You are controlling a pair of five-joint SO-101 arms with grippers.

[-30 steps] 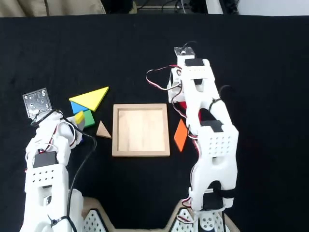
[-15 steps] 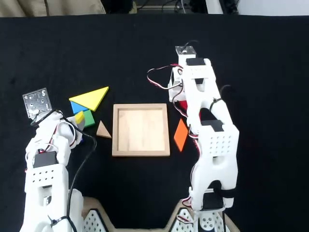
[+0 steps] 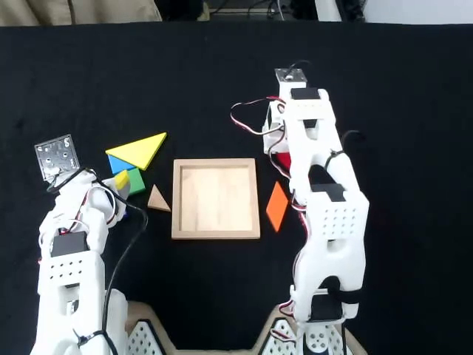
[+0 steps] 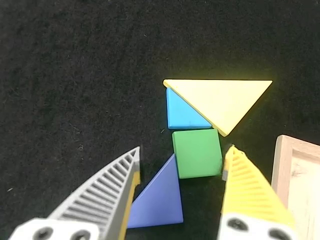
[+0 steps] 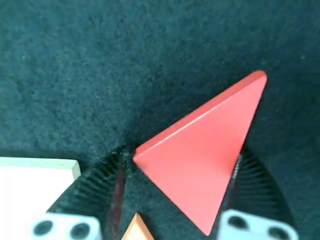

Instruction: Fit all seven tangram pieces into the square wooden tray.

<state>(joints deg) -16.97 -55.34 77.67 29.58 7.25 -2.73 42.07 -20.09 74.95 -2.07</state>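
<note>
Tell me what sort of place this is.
Probably a robotics lab bench: left arm and right arm mounted at a black-covered table, with a wooden tray and coloured tangram pieces laid out.

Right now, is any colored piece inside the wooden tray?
No, the wooden tray shows bare wood inside, and pieces like the yellow triangle and the orange piece lie outside it.

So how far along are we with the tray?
Nothing placed: the wooden tray is empty. In hand: the right gripper looks closed on the red triangle. Still out: orange parallelogram, tan triangle, yellow triangle, light blue triangle, plus green square and dark blue triangle under the open left gripper.
</note>
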